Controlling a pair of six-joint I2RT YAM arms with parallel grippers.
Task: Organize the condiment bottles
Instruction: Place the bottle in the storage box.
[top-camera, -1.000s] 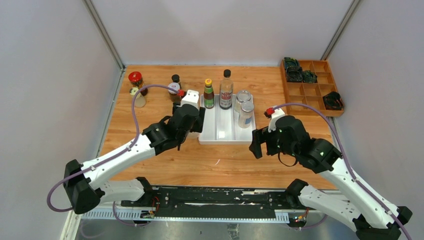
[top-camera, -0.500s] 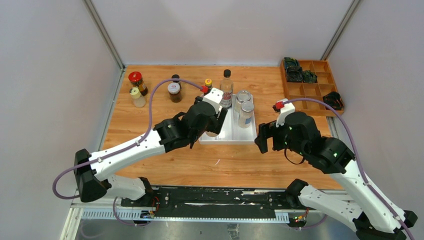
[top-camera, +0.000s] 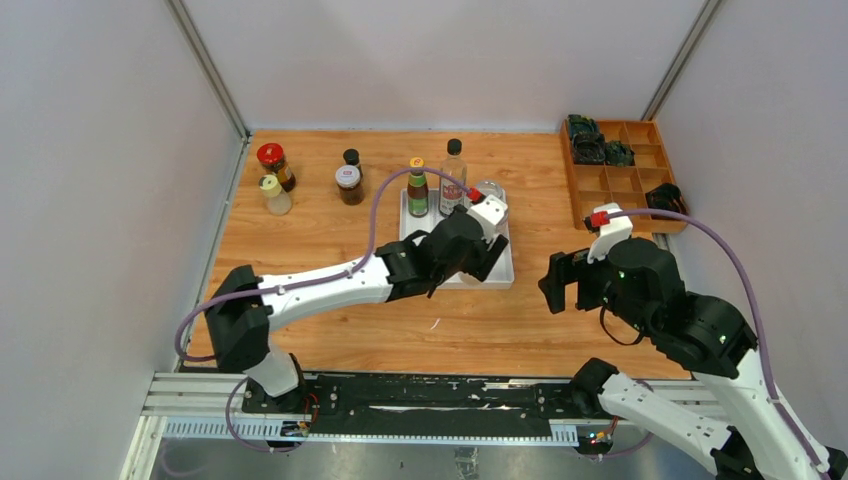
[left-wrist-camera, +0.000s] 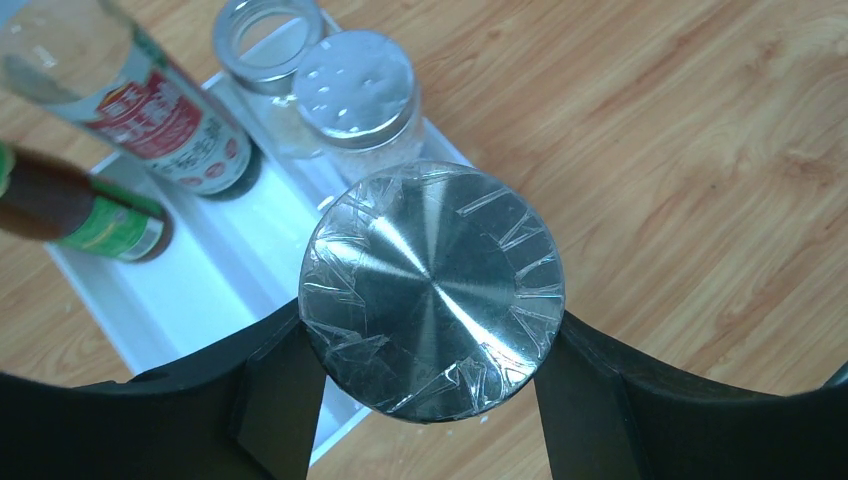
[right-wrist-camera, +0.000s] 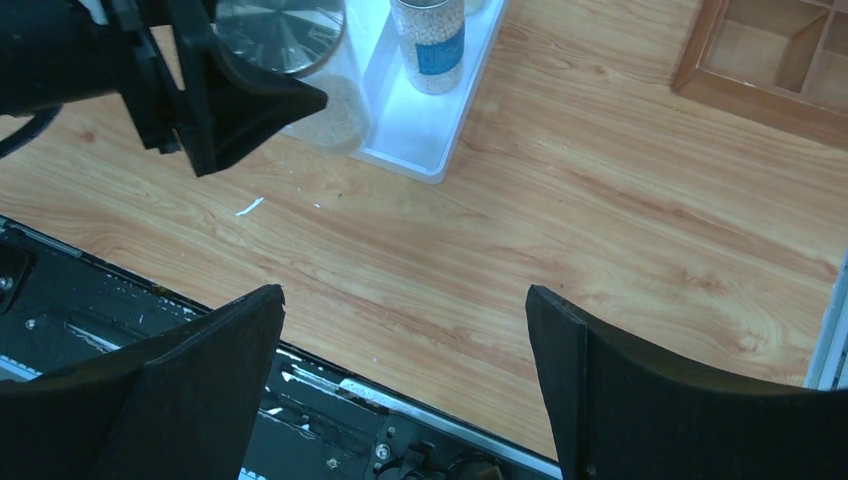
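left tool (left-wrist-camera: 430, 340) clenched on silver-lidded jar (left-wrist-camera: 432, 285), over near end of white tray (left-wrist-camera: 215, 270) | right tool (right-wrist-camera: 403, 300) released, apart | lower it upright, just short of the shaker jar (left-wrist-camera: 358, 85) (don't nudge it)

Top external: fixed high above and behind both arms, looking down and forward, far enough back to take in the whole wooden table (top-camera: 300, 240).
Left wrist: mounted on the left arm (top-camera: 320, 290), facing straight down, very close over a silver-lidded jar (left-wrist-camera: 432, 290) and the white tray (left-wrist-camera: 230, 270).
Right wrist: mounted on the right arm (top-camera: 690, 325), looking down on the table's near right part from higher up.
Shared: all three views show the jar and the tray's near right end.
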